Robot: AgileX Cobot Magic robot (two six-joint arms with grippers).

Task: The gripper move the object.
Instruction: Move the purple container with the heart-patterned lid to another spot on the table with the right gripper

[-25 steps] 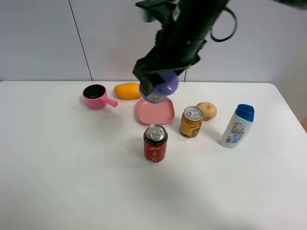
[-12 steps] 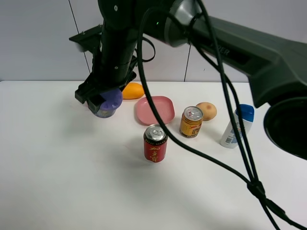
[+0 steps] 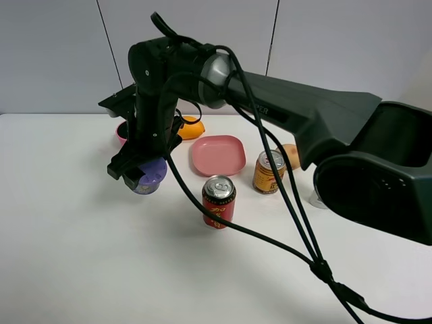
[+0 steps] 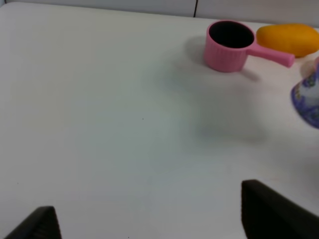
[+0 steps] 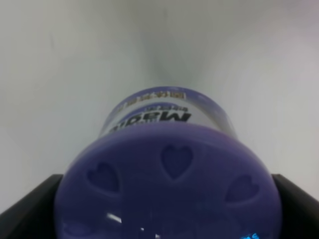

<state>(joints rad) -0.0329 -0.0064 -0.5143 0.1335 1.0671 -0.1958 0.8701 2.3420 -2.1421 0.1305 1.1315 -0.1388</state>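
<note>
Open table (image 3: pixel 67 236) lay left of the right gripper (image 3: pixel 138 174), with the red can (image 3: pixel 219 201) near. Its jaws pinched the object (image 3: pixel 152 177), lid toward the wrist.

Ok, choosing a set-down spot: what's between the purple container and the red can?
Between purple container and red can: bare table, crossed only by a black cable, per exterior high view.

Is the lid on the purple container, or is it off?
On. In the right wrist view, the lid with heart shapes sits over the container, held between the fingers.
</note>
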